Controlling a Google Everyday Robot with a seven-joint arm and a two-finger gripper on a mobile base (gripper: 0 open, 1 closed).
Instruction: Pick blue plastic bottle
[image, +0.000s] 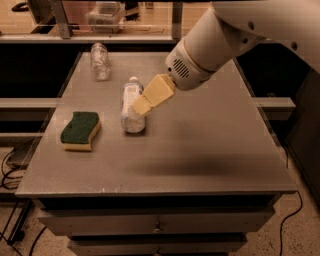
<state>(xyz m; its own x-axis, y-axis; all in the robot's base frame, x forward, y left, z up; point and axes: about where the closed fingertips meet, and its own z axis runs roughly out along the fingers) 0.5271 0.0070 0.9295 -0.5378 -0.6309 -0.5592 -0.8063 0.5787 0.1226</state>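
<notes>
The blue plastic bottle (131, 102) lies on its side on the grey table (200, 145), cap pointing away, crinkled base toward me. It is clear with a pale label. My gripper (140, 106) hangs from the white arm coming from the upper right. Its tan fingers sit over the right side of the bottle, near its lower half, and cover part of it.
A green and yellow sponge (80, 131) lies left of the bottle. A smaller clear unlabelled bottle (100, 61) lies at the back left of the table. Shelving and a rail stand behind the table. Cables lie on the floor at the left.
</notes>
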